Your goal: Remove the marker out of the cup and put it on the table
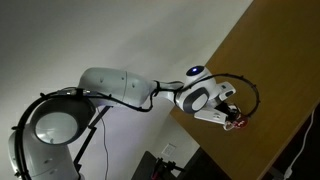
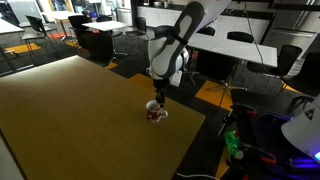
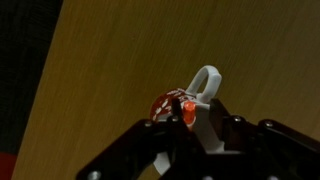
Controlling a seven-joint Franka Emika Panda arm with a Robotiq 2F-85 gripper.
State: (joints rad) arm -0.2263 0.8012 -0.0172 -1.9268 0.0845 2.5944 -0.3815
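Note:
The small white cup (image 2: pixel 156 113) with red markings stands on the brown wooden table (image 2: pixel 70 110) near its edge. It also shows in an exterior view (image 1: pixel 239 123). In the wrist view the cup (image 3: pixel 205 80) shows its white handle and red-patterned side. A red-orange marker (image 3: pixel 187 106) sticks up from it. My gripper (image 2: pixel 158 99) points straight down right over the cup. Its black fingers (image 3: pixel 192 125) sit close on both sides of the marker's top and are still closing on it. The marker's lower part is hidden in the cup.
The table edge (image 2: pixel 205 125) runs just beside the cup, with floor and cables beyond it. Office chairs and tables (image 2: pixel 240 40) stand in the background. The robot's base and arm (image 1: pixel 110 90) lie off the table (image 1: pixel 280 70) side.

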